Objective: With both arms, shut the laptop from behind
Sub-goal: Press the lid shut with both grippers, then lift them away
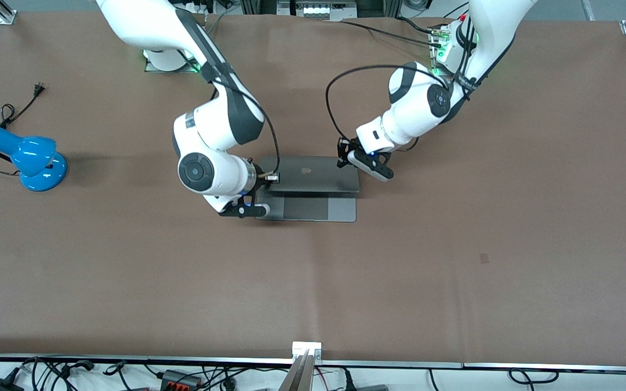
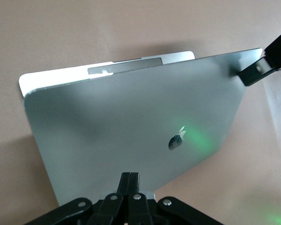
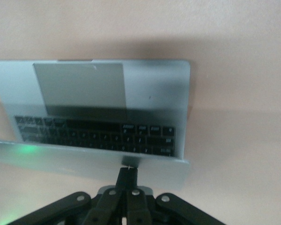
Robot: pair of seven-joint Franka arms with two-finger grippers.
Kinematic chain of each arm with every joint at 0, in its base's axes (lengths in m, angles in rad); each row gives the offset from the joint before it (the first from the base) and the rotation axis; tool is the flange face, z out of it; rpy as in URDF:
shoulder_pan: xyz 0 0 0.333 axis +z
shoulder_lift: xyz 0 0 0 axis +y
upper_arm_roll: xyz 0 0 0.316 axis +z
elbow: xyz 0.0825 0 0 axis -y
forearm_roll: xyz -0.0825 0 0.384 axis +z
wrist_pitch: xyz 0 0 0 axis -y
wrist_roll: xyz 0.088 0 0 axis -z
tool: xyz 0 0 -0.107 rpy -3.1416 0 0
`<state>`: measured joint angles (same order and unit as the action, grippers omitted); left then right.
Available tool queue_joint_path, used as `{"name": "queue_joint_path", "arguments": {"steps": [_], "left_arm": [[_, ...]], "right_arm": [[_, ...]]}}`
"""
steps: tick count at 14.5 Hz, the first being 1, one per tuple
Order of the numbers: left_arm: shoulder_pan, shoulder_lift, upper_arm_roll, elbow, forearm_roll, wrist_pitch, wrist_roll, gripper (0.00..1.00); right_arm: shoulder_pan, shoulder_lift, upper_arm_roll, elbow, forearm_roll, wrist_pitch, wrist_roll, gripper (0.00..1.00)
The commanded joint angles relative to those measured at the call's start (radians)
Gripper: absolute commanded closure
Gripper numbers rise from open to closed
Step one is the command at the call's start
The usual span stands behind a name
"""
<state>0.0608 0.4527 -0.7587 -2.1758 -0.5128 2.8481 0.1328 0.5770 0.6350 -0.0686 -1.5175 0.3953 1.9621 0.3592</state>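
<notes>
The laptop [image 1: 313,187], mid-counter, is half shut. Its lid is pressed by the right tool [image 3: 127,176] and left tool [image 2: 129,180], fingers together; uneven pushing could twist or skid it.

Even bright overhead light w/ soft shadows; wrist views blurry, green glow on laptop [image 2: 131,131] lid.

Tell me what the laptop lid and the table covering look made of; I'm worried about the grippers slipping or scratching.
The laptop lid looks like brushed or matte metal, probably aluminium: even silver-grey with a soft green reflection near the logo. The table covering looks like matte brown paper or thin sheet, showing faint creases and seams. The left gripper and right gripper look like black plastic or metal.
</notes>
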Motion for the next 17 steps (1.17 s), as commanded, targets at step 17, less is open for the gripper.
{"name": "queue_joint_path", "arguments": {"steps": [17], "left_arm": [[-0.156, 0.273, 0.188, 0.166, -0.006, 0.089, 0.047, 1.00]], "right_arm": [[0.014, 0.187, -0.002, 0.063, -0.018, 0.222, -0.009, 1.00]]}}
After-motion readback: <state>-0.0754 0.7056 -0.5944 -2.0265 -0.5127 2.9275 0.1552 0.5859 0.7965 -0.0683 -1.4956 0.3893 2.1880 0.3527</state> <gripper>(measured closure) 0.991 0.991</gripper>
